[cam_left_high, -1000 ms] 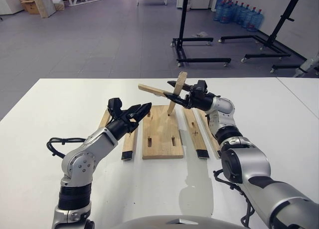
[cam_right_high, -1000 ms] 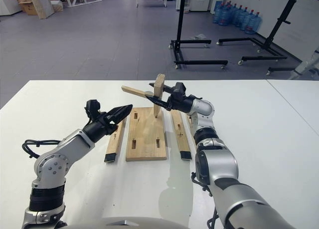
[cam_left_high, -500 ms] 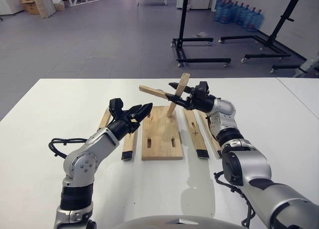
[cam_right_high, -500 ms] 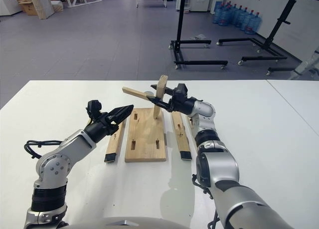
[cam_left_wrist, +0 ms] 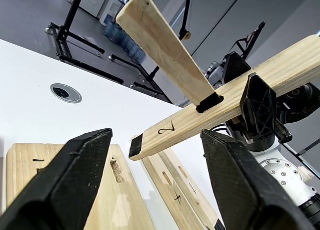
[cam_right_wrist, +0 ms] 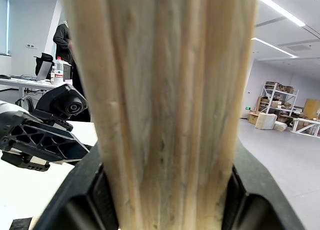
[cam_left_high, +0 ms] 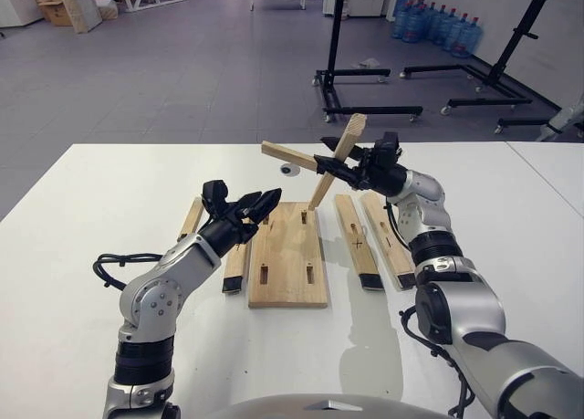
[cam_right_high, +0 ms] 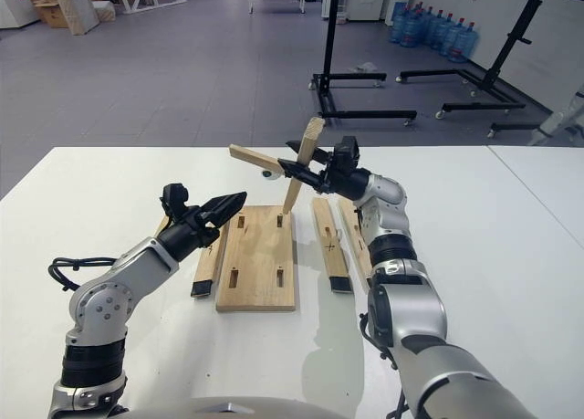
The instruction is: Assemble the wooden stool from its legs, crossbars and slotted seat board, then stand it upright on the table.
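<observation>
One leg (cam_left_high: 352, 132) with its crossbar (cam_left_high: 287, 154) has lifted off the seat board (cam_left_high: 287, 264), clenched in the right tool (cam_left_high: 336, 169), and hangs over the board's far corner. The left tool (cam_left_high: 260, 201) stays spread nearby, so slotting likely needs another try.

A: Bright, even light from overhead — the white table (cam_left_high: 64, 255) looks uniformly lit.
B: Shadows on it fall soft and pale. Ceiling strip lights (cam_right_wrist: 280, 8) glow in the right wrist view; the hall floor (cam_left_high: 182, 63) carries a faint sheen.
</observation>
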Action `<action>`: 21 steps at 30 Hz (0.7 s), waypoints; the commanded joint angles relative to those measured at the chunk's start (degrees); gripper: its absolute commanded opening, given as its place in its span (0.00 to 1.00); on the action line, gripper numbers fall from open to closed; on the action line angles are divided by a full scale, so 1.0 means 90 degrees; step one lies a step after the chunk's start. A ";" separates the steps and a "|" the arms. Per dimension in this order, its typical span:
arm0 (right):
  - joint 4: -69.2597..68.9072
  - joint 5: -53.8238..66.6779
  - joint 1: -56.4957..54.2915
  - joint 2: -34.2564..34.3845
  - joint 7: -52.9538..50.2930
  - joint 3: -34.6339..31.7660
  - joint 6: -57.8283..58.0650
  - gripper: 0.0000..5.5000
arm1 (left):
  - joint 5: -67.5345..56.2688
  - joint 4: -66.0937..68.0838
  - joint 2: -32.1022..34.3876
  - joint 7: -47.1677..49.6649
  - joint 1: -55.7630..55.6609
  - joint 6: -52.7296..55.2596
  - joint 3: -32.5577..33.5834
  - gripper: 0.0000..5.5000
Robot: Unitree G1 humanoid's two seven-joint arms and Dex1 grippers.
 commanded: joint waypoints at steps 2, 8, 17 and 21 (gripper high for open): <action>-0.0120 0.0199 0.0004 0.0145 0.0196 -0.0068 -0.0103 0.37 | 0.0078 0.0011 0.0028 -0.0031 0.0002 0.0047 0.0022 0.59; 0.0075 0.0321 -0.0044 0.0132 0.0942 0.0009 0.0127 0.37 | 0.0070 -0.0012 0.0068 -0.0036 0.0003 0.0093 0.0013 0.59; 0.1477 0.0203 -0.0888 -0.0323 0.1418 -0.0309 -0.0014 0.37 | 0.0033 0.0007 0.0231 -0.0135 -0.0065 0.0232 0.0059 0.59; 0.1603 0.0210 -0.0944 -0.0104 0.1347 -0.0436 -0.0291 0.37 | 0.0035 -0.0023 0.0226 -0.0141 -0.0042 0.0270 0.0064 0.59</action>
